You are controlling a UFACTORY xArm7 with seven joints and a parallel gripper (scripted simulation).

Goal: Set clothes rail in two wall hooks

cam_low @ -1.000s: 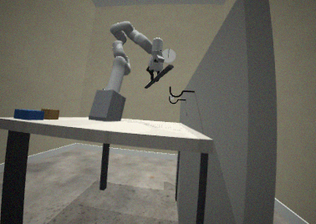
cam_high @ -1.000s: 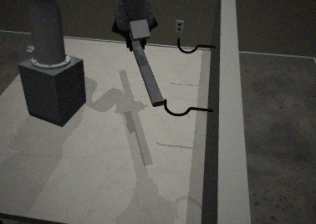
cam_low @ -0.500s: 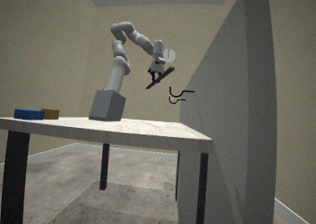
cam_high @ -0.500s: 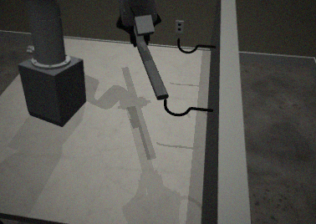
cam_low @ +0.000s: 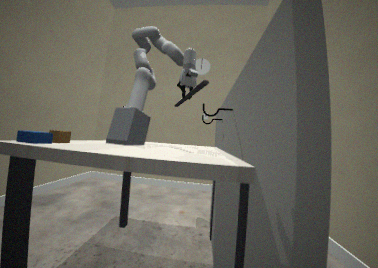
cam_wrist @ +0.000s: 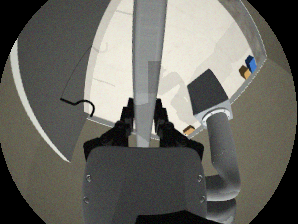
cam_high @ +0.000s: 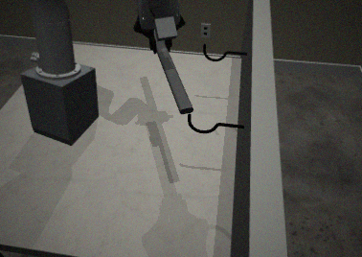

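From the top, the rail (cam_high: 176, 82) (cam_low: 196, 90) (cam_wrist: 149, 50) slants down and rightward out of the pincer (cam_high: 160, 43) (cam_low: 185, 91) (cam_wrist: 144, 105), up in the air over the bench (cam_high: 110, 200) (cam_low: 125, 159) (cam_wrist: 110, 75). Its lower end appears just beside the open tip of the near hook (cam_high: 203, 131) (cam_low: 211, 115); whether they touch, I cannot tell. The far hook (cam_high: 214, 60) (cam_low: 208, 123) lies right of the pincer. Both hooks reach out from the wall (cam_high: 268, 128) (cam_low: 310, 134) (cam_wrist: 40, 90) and cradle nothing. The base (cam_high: 45, 100) (cam_low: 132, 129) (cam_wrist: 207, 92) is at the left.

From the exterior, the rail is tilted in the picture, right end higher, and hangs from the pincer above the level of the hooks and to their left, apart from both. The arm (cam_low: 142, 84) (cam_wrist: 220, 145) arches up from the base and down to the pincer. A blue block (cam_low: 34, 136) (cam_wrist: 251, 63) and an orange block (cam_low: 61, 136) (cam_wrist: 244, 72) sit at the left of the bench.

From the wrist, the pincer is closed on the rail, a finger either side, and the rail runs up out of view. One black hook shows at left, apart from the rail. A small orange piece (cam_wrist: 189, 130) lies near the bench's edge.
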